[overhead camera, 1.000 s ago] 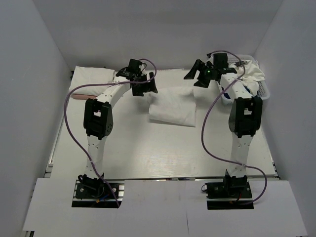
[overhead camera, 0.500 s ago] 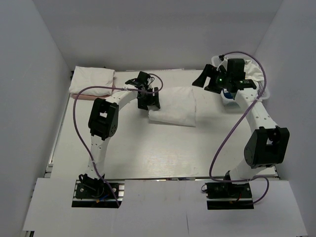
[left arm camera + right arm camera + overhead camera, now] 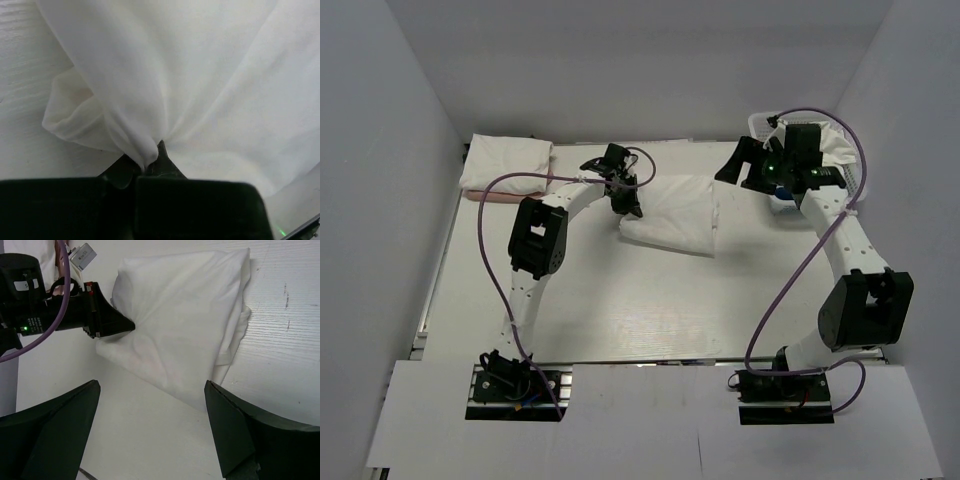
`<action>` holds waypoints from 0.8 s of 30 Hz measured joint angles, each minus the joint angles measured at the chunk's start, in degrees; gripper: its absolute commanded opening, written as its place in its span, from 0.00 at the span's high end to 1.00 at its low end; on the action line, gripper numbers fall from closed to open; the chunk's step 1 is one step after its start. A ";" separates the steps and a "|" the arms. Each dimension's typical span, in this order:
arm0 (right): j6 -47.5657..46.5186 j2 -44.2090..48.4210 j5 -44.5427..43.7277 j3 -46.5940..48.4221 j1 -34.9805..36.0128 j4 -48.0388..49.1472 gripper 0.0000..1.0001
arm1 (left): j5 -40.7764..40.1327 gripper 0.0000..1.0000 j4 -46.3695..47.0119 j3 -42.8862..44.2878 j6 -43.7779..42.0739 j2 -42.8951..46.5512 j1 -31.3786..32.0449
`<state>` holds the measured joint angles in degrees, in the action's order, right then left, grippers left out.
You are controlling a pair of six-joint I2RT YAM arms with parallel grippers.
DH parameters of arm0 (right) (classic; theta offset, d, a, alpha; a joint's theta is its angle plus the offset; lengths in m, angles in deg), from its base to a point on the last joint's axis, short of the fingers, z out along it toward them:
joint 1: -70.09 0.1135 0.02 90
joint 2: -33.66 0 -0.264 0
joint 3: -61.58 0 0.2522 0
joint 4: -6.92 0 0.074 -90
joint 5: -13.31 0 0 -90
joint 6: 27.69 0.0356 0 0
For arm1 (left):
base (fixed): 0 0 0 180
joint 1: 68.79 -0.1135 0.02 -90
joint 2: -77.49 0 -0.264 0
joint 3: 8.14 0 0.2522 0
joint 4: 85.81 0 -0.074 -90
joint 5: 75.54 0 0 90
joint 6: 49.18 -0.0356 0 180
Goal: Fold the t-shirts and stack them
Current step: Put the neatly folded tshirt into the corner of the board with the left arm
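From above, the left tool [image 3: 630, 203] is clamped shut on the left edge of a folded white t-shirt [image 3: 675, 215] lying mid-surface [image 3: 620, 300]. The right tool [image 3: 750, 168] hovers beside its far right corner, wide open and empty. A stack of folded t-shirts [image 3: 507, 162], white over pink, sits far left.

Left wrist: cloth bunches between the closed fingers [image 3: 161, 159].

Right wrist: spread fingers [image 3: 60, 425] frame the shirt.

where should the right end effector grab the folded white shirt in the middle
Probably the right-hand edge of the folded white shirt, coming from the right: its layers lie stacked and exposed there, and the left end effector pinches the opposite edge.
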<state>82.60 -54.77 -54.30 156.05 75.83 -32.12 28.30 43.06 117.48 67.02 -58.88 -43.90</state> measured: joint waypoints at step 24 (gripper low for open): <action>-6.05 13.11 -19.12 -4.74 -0.37 -1.95 0.10 | -29.46 1.00 5.03 -1.29 -40.37 17.38 -5.97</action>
<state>76.55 -41.65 -73.42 151.30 75.46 -34.06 -1.16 48.09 116.19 26.65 -41.51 -49.87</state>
